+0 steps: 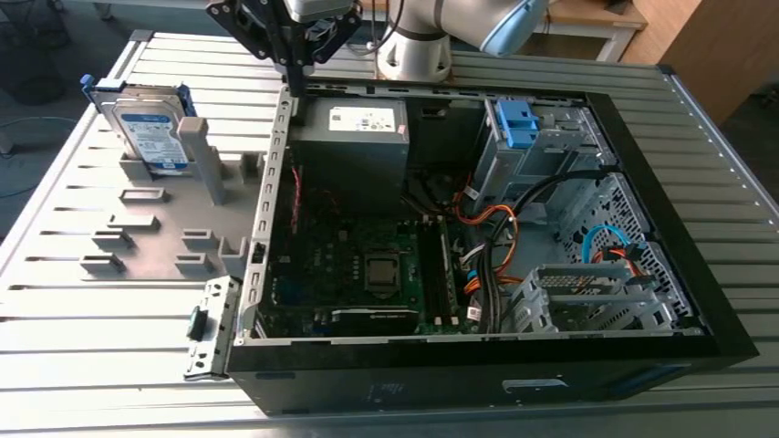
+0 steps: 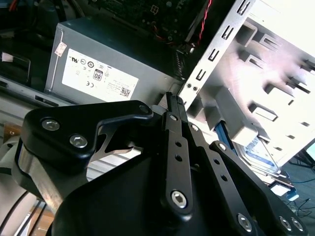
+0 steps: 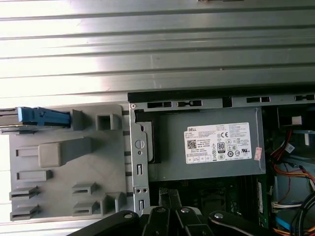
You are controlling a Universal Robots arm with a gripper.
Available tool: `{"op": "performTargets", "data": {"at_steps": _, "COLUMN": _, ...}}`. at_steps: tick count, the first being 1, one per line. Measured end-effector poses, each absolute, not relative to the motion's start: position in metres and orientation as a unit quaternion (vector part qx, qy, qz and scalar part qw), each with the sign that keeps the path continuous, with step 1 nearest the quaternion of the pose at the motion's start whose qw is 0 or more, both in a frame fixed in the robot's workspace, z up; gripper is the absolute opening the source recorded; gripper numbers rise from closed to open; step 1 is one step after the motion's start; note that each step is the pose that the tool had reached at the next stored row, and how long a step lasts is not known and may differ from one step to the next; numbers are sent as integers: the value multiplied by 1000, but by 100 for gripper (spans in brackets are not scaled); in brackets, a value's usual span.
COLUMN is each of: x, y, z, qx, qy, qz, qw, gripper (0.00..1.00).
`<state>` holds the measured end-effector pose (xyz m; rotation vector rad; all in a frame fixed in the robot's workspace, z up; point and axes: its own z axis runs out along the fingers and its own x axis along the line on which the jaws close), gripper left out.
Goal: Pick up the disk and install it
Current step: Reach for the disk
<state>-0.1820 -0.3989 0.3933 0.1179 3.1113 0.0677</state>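
Over the case rim (image 1: pixel 283 182), closed claw (image 1: pixel 292 84); disk (image 1: pixel 149 132) upright in rack (image 1: pixel 146 233).

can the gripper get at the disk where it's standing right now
Probably yes. The disk stands upright in the grey holder outside the computer case, top edge uncovered, and the gripper hangs above the case wall beside it.
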Motion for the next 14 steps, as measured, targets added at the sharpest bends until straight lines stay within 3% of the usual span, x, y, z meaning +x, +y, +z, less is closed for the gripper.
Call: {"op": "performTargets", "data": {"at_steps": 14, "x": -189, "y": -399, "z": 393, "qx": 38, "qy": 999, "qz": 22, "qw": 14, "gripper": 11}}
